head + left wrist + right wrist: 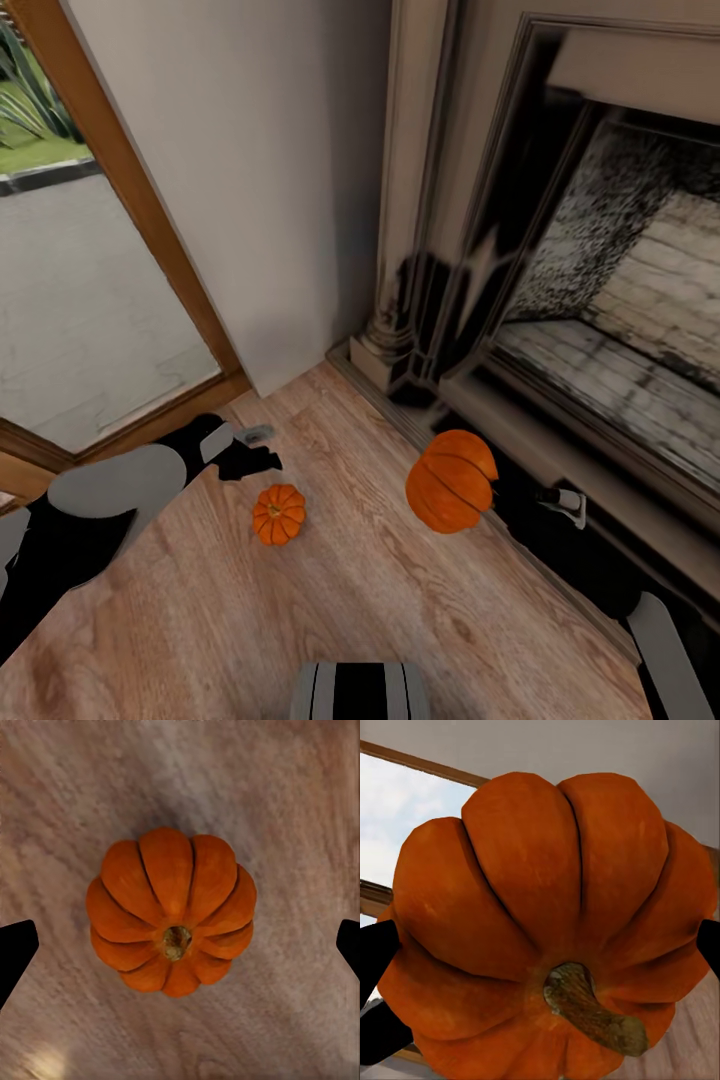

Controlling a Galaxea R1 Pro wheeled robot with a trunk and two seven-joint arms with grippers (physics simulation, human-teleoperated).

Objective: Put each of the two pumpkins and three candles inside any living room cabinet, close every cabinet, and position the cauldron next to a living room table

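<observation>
Floor (350, 600): pale wood planks running across the room.
Wall (250, 150): plain off-white surface standing between door and fireplace.
Glass door (80, 280): wood-framed, showing paving and greenery outside.
Fireplace (600, 300): beige carved surround framing a sooty brick firebox.

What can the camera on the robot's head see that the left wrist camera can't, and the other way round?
Head view: a second pumpkin raised off the floor at the right gripper, the fireplace, the white wall and a glass door looking outdoors.

Left wrist view: a straight-down close-up of the pumpkin on the floor, with its ribs and dark stem, and the left gripper open, its two dark fingertips spread wide to either side.

Both: that same floor pumpkin and the wooden floor.
</observation>
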